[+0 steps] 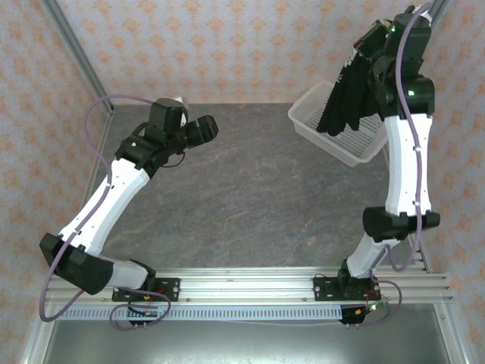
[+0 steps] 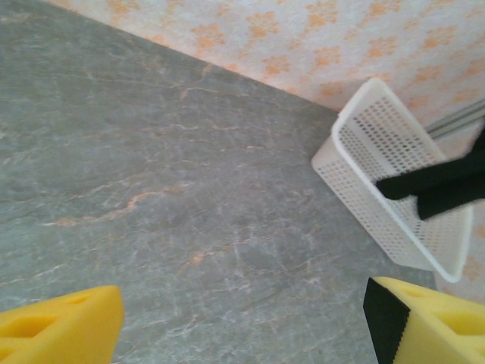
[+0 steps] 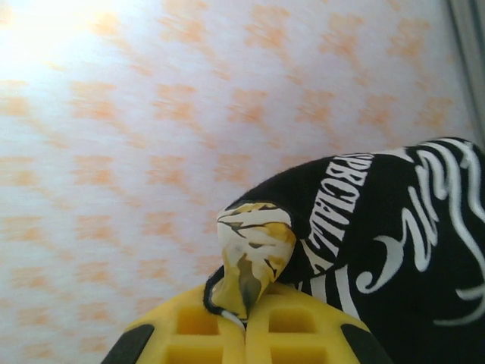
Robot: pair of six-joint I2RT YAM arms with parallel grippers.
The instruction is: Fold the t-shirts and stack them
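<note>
Right hand is clamped shut on the black t-shirt — it dangles lengthwise above the basket, far right. Left hand gapes open, well apart over the worktop — right arm's nearer.

The grey table lies open across its middle and near edge, from the left arm over to the right arm, which leaves wide room for a gripper to pass low. The white basket takes up the far right corner and seems tilted. Above it the black t-shirt hangs from the right gripper, which is pinched closed on the cloth, so the way down into the basket is partly blocked. The left gripper, jaws wide, hovers over the far left of the table, well apart from the basket. Patterned walls close the back and both sides
</note>
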